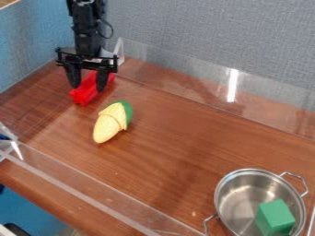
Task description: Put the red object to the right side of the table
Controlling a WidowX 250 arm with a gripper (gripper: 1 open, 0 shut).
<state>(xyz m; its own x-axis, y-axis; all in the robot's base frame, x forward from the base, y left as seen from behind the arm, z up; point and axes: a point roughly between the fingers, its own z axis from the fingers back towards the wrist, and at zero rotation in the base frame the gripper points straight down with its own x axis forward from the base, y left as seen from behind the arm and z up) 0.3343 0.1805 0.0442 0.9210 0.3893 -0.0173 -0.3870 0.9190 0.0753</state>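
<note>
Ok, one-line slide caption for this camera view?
Gripper lowered over the red object at the table's far-left corner.

Red block: upper part hidden behind the gripper fingers; contact unclear. Pot, far lower right of the gripper: cut off by the frame edge.

We took this for a robot lab's test bench rather than a home kitchen. The wood-grain table was fenced by low clear acrylic walls, with a plain blue-grey fabric backdrop behind. A black robot arm stood over it, and the props were toys: a yellow-green vegetable toy, a green cube in a small steel pot.
</note>
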